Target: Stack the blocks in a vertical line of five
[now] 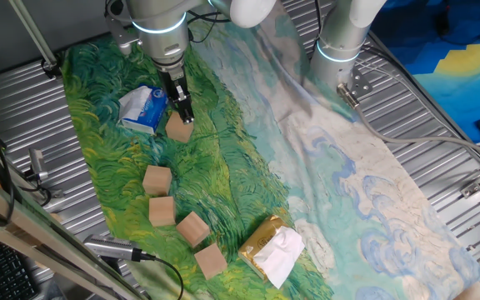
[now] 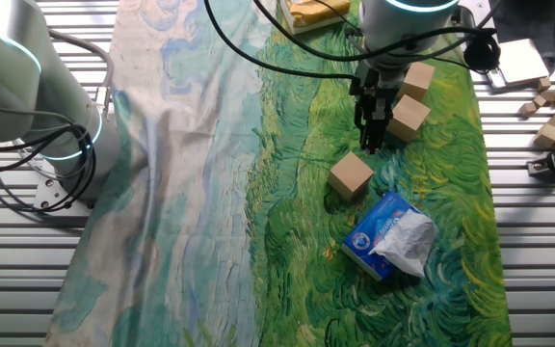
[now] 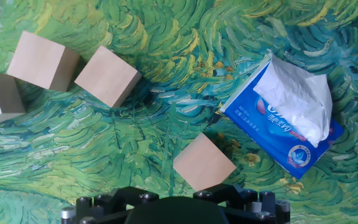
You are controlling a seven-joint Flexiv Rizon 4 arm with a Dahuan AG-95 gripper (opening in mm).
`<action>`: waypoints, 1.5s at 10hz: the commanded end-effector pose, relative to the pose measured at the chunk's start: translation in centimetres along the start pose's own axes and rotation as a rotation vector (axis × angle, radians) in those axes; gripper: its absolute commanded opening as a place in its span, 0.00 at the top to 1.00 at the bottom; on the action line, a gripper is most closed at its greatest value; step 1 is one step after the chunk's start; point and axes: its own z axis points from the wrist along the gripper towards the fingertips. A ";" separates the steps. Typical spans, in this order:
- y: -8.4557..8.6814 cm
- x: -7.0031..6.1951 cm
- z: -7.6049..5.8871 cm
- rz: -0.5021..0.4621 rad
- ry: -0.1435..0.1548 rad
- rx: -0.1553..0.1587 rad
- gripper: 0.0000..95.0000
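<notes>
Five blocks (image 1: 179, 127) unstacked on surface (image 1: 248, 158); end effector (image 1: 185, 114) above one, gripper open; blue packet (image 3: 289, 119) lettering unreadable

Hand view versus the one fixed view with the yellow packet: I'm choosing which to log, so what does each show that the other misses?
Only the hand view shows the blue-and-white packet's printed face and torn white tissue up close; the tool's fingers are at the bottom edge. Only the fixed view shows the tool above the nearest block, all five blocks, and the yellow-gold packet. Both share that nearest block, the blue packet beside it, three further blocks, and the green painted cloth.
</notes>
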 end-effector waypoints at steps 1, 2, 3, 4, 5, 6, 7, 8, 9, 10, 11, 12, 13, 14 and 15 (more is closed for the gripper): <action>0.0 0.0 0.0 -0.414 -0.028 -0.052 1.00; -0.1 0.0 -0.1 -0.415 -0.023 -0.045 1.00; -0.1 -0.1 -0.2 -0.416 -0.021 -0.047 1.00; -0.2 0.0 -0.3 -0.418 -0.020 -0.047 1.00; -0.2 0.0 -0.3 -0.417 -0.019 -0.047 1.00; -0.2 0.0 -0.3 -0.415 -0.019 -0.047 1.00; -0.2 0.0 -0.3 -0.415 -0.019 -0.047 1.00; -0.2 0.0 -0.3 -0.417 -0.019 -0.048 1.00; -0.2 0.0 -0.3 -0.417 -0.019 -0.049 1.00; -0.2 0.0 -0.3 -0.418 -0.019 -0.049 1.00; -0.2 0.0 -0.3 -0.419 -0.019 -0.048 1.00; -0.2 0.0 -0.3 -0.419 -0.019 -0.048 1.00; -0.2 0.0 -0.3 -0.420 -0.018 -0.048 1.00; -0.2 -0.1 -0.2 -0.419 -0.018 -0.048 1.00; -0.1 -0.1 -0.2 -0.419 -0.017 -0.048 1.00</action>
